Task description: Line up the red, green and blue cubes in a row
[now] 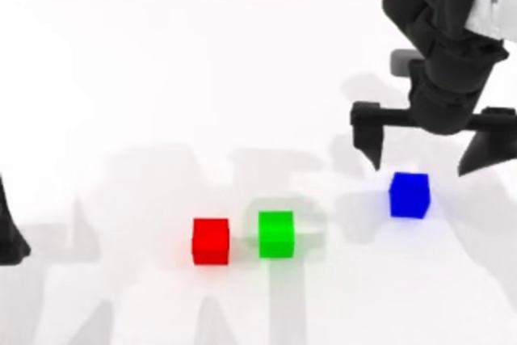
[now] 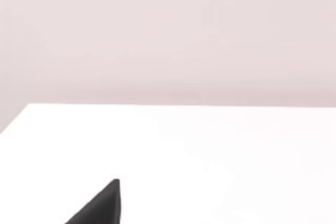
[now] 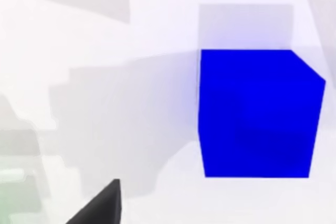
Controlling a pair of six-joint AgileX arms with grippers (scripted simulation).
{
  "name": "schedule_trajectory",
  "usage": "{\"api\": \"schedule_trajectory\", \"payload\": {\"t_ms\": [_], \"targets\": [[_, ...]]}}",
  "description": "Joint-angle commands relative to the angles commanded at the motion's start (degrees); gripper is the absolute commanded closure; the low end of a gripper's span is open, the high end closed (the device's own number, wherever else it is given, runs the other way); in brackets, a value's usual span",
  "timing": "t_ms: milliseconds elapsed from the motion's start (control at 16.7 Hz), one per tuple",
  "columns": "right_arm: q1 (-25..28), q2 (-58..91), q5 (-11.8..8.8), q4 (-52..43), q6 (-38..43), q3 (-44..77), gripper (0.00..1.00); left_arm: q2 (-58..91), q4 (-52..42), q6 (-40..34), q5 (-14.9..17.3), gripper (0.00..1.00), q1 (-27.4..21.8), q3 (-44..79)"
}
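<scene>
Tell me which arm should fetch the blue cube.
Right. The right gripper hovers open just beyond the blue cube, while the left arm sits parked at the table's left edge.

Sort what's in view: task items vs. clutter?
Task items: red cube, green cube, blue cube; right gripper open, above the blue cube.

Not part of the job: only the white table; left arm parked at the left edge.
</scene>
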Motion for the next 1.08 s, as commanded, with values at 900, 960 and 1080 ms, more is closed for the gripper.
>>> {"api": "schedule_trajectory", "payload": {"t_ms": [900,960,1080], "targets": [[0.36,6.11,0.07,16.28,0.2,-10.17,0.08,0.0,0.0,0.0,0.0,0.0,0.0,0.0],[0.36,6.11,0.07,16.28,0.2,-10.17,0.15,0.0,0.0,0.0,0.0,0.0,0.0,0.0],[0.36,6.11,0.07,16.28,0.2,-10.17,0.3,0.0,0.0,0.0,0.0,0.0,0.0,0.0]]}}
